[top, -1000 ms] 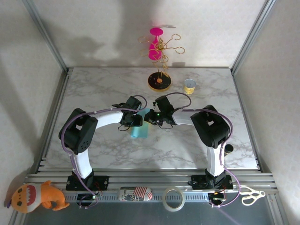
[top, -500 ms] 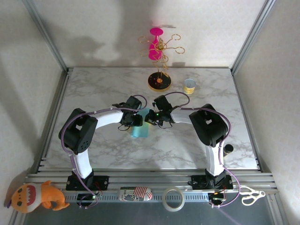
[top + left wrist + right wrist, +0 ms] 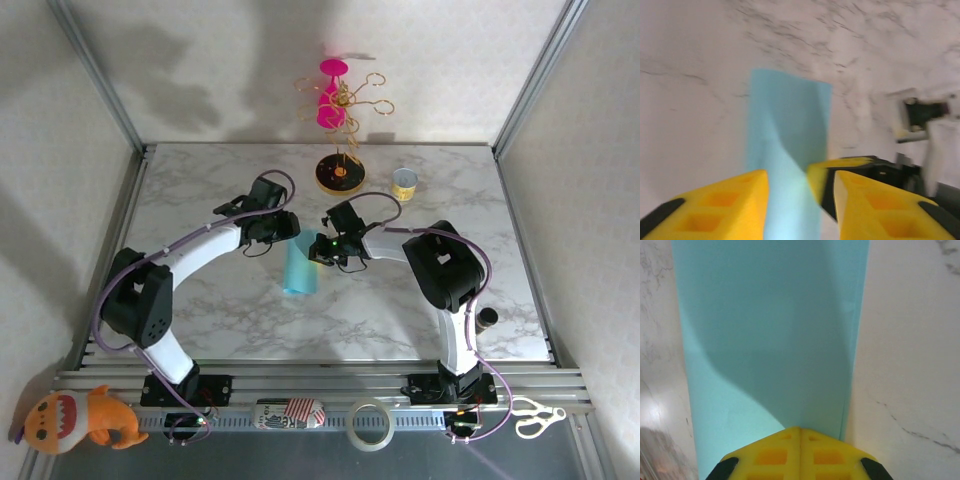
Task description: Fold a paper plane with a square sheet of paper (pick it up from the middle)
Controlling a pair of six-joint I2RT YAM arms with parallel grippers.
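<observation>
Ahead of the closed right gripper point(image 3: 800, 432), the square sheet of paper point(image 3: 770, 330) lies halved. The left gripper point(image 3: 799, 182) stands open; the wing folds appear still to do.

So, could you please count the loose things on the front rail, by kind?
Plush toy: 1
Striped pouch: 1
Tape roll: 1
Scissors: 1
Total: 4

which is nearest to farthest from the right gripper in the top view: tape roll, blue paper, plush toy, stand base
1. blue paper, at the right gripper tips
2. stand base, far side
3. tape roll, near rail
4. plush toy, near-left corner
</observation>
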